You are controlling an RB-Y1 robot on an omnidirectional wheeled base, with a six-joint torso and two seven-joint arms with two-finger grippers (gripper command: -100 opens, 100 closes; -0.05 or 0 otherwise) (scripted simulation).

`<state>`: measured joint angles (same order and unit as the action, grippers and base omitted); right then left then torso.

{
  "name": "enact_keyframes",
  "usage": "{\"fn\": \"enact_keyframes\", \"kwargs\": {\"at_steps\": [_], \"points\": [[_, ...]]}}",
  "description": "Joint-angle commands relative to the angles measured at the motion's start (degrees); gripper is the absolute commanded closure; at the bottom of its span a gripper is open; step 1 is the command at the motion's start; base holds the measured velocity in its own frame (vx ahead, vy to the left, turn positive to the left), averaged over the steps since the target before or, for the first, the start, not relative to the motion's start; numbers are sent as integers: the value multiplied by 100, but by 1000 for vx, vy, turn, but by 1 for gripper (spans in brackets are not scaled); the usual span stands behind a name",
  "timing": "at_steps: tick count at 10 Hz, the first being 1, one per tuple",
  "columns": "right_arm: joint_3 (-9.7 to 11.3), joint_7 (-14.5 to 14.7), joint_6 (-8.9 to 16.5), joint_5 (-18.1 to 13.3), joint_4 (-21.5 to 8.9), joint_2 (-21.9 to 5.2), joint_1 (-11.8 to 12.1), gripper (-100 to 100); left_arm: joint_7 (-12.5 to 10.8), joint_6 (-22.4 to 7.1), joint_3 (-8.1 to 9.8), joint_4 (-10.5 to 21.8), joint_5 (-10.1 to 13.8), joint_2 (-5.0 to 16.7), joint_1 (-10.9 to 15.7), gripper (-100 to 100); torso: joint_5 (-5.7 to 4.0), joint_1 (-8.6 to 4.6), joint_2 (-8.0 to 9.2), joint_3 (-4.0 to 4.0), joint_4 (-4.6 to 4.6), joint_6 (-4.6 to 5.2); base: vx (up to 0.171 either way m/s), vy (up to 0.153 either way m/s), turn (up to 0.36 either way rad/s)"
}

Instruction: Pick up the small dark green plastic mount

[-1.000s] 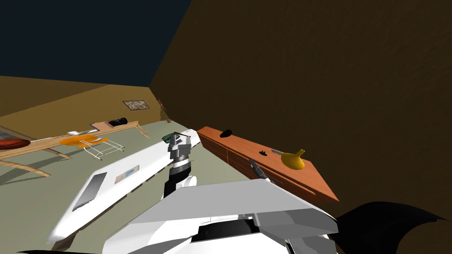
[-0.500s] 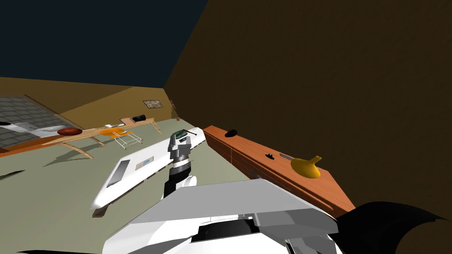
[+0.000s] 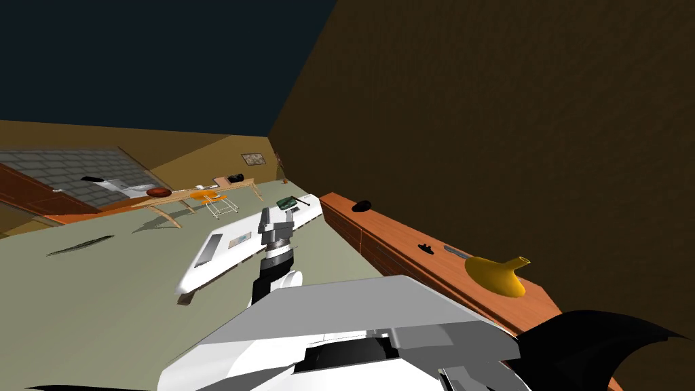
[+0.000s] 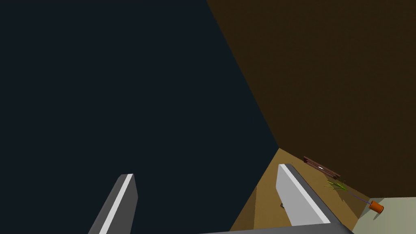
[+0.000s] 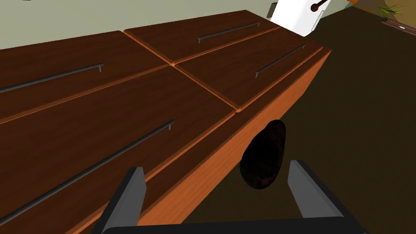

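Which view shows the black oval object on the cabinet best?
Right wrist view: the black oval object sits large on the cabinet top, beyond the open right gripper. The head view shows it as a small dark spot at the cabinet's far end. The left wrist view faces a wall corner.

quick headcount: one long reddish-brown wooden sideboard with four drawer fronts, one thin dark bar handle on each, so four handles. Four things on top of it: one black oval lump, one tiny black piece, one flat grey strip, one mustard-yellow flask-shaped vase. One long white table carrying one small dark green mount and one thin dark stick. Further off, one pale wooden table with curved legs and one framed picture on the wall. Plus one left gripper and one right gripper, two fingers apiece
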<state>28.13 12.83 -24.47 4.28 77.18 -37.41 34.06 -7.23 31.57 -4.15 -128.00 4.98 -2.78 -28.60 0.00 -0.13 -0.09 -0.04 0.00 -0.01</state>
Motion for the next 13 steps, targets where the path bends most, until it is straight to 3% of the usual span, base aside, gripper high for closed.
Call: {"fn": "enact_keyframes", "kwargs": {"at_steps": [1,3,4,6,7,8,9,12,13], "points": [[286,241,192,-20,-286,-240,-62,-100,0,0,0,0,0,0,0,0,0,0,0,0,0,0,56,-21,394],[313,241,192,-20,-452,-240,-62,-100,0,0,1,0,0,0,-2,0,-2,-8,-6,-4,-2,7,36,-24,9],[518,392,258,-30,-651,-411,-102,-100,0,0,1,0,0,0,-1,0,-1,-2,2,0,0,7,24,-11,230],[518,392,258,-30,-756,-411,-102,-100,0,0,1,0,0,0,-1,0,-1,-4,2,1,0,6,24,-19,67],[720,545,327,-40,-935,-580,-144,-100,0,0,1,0,0,0,-1,0,-1,-1,5,2,1,6,35,-14,248],[720,545,327,-40,-1039,-580,-144,-100,0,0,0,0,0,0,0,0,0,-2,0,0,0,1,38,-27,133],[918,700,398,-49,-1204,-747,-188,-100,0,0,1,0,0,0,-1,0,-1,-5,-1,-1,0,5,57,-37,263],[918,700,398,-49,-1344,-747,-188,-100,0,0,1,0,0,0,-1,0,-2,-4,3,1,0,8,22,-23,20],[1112,856,472,-57,-1548,-912,-232,-100,0,0,1,0,0,0,-1,0,0,5,9,5,2,7,20,-11,271]]}}
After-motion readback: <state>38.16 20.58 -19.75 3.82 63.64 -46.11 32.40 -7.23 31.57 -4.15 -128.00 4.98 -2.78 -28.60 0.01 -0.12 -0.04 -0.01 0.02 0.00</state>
